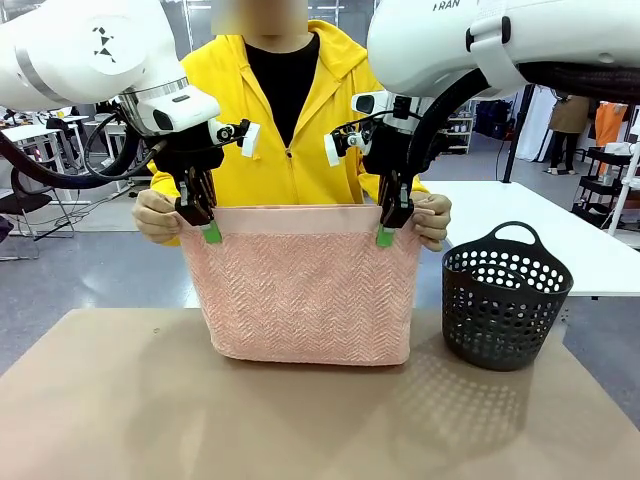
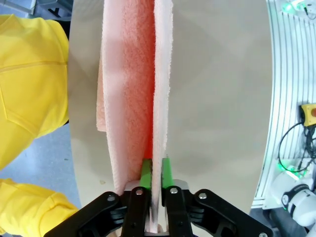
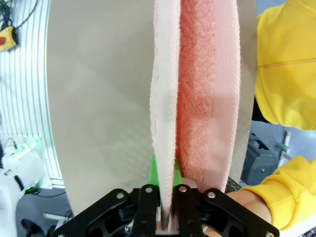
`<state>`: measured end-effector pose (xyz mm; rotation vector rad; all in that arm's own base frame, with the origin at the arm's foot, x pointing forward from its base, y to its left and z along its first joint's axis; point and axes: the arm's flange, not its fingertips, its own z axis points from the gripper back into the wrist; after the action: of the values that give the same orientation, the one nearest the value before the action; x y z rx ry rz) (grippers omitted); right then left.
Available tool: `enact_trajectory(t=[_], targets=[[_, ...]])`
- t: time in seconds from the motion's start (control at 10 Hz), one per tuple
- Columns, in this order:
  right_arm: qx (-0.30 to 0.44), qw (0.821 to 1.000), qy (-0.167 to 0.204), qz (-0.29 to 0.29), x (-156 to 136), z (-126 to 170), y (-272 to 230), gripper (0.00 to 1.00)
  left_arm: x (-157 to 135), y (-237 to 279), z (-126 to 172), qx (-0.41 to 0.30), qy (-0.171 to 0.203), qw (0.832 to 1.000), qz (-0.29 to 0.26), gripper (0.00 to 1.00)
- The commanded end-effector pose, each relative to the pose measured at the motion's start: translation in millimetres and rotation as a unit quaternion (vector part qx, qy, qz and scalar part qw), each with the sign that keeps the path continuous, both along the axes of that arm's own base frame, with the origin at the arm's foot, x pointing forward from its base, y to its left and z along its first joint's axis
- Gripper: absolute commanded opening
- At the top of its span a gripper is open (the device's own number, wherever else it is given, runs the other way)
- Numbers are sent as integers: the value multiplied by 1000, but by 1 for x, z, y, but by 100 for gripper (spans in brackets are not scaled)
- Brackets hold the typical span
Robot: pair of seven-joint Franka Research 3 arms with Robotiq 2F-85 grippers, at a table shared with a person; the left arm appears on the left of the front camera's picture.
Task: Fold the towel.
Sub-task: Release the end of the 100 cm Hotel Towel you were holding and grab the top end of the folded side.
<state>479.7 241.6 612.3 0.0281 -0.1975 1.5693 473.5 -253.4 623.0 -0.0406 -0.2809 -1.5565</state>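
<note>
While the towel [image 1: 305,290] hangs upright over the table [image 1: 120,400], I judge the fold about half done. One doubling appears made; laying it flat, or doubling it again, is left.

Front view. My left gripper [image 1: 207,228] at 9 o'clock and right gripper [image 1: 390,226] at 3 o'clock each pinch a top corner on the plain hem band. The person's hands [image 1: 155,215] hold the same corners just outside them. The long axis runs from 9 to 3 o'clock, with the broad face toward my camera. I cannot tell whether the lower edge touches the tabletop. A black basket [image 1: 505,295] stands apart at 4 o'clock.

Left wrist view. The green pads [image 2: 146,173] are pressed onto the paler layer, which stretches from 6 to 12 o'clock. A pinker second layer hangs just beside it at 9 o'clock, toward the yellow sleeve [image 2: 29,74], apparently outside the jaws.

Right wrist view. The fingers are likewise closed on the pale layer, which runs from 6 to 12 o'clock. The pinker layer lies beside it at 3 o'clock, and a person's hand shows at 5 o'clock.
</note>
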Motion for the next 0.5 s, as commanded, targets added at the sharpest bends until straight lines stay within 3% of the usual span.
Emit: enact_trajectory(t=[0.0,0.1,0.2,0.3,0.4], targets=[[-1,1000,-17,-8,-6,0,-2,63,-5,0,5,5,-19,1000,17,71],[-5,1000,-24,-9,-10,3,-3,73,-10,0,11,4,-31,999,22,39],[-7,999,-34,-11,-14,7,-4,98,-14,1,17,6,-39,999,27,100],[-8,999,-48,-14,-19,14,-6,100,-19,2,23,1,-48,998,29,73],[-8,997,-69,-16,-27,23,-9,100,-27,3,33,0,-64,997,31,100]])
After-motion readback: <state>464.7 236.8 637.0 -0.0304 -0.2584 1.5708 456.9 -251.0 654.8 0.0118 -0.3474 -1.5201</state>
